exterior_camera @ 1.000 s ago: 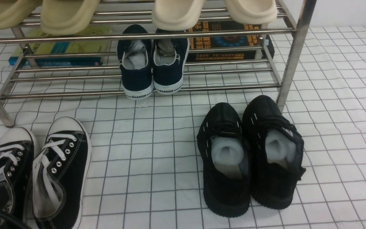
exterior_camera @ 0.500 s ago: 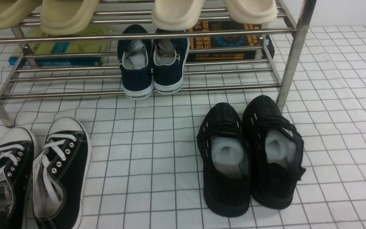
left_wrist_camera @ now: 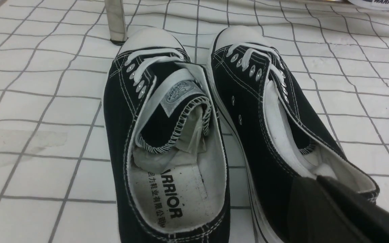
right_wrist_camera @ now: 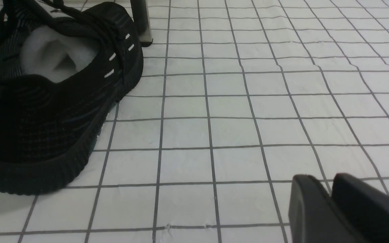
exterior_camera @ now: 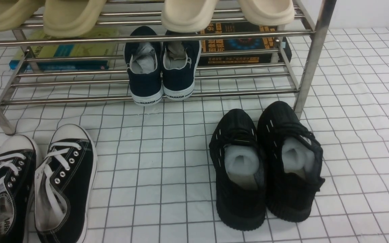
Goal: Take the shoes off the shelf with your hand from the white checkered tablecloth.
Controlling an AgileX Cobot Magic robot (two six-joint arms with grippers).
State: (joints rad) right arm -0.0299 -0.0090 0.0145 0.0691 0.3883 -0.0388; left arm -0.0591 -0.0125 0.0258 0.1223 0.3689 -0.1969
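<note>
The pair of black canvas shoes (exterior_camera: 46,182) with white laces stands on the white checkered tablecloth (exterior_camera: 167,162) at the front left, toes toward the shelf (exterior_camera: 147,33). In the left wrist view the two shoes (left_wrist_camera: 167,135) lie side by side by a shelf leg (left_wrist_camera: 115,20). My left gripper (left_wrist_camera: 316,184) is shut and empty, just behind the heel of one shoe, and is out of the front view. My right gripper (right_wrist_camera: 326,184) is part open and empty, low over bare cloth.
A navy WARRIOR pair (exterior_camera: 160,67) sits on the lower tier. Beige slippers (exterior_camera: 187,13) are on the upper tier. Books (exterior_camera: 66,50) lie under the rack. All-black knit sneakers (exterior_camera: 265,165) stand on the cloth by the right leg (exterior_camera: 311,67), and show in the right wrist view (right_wrist_camera: 46,101).
The dark shape of my left gripper at the front view's bottom left corner has drawn back out of view. The canvas shoes have stayed where they were.
</note>
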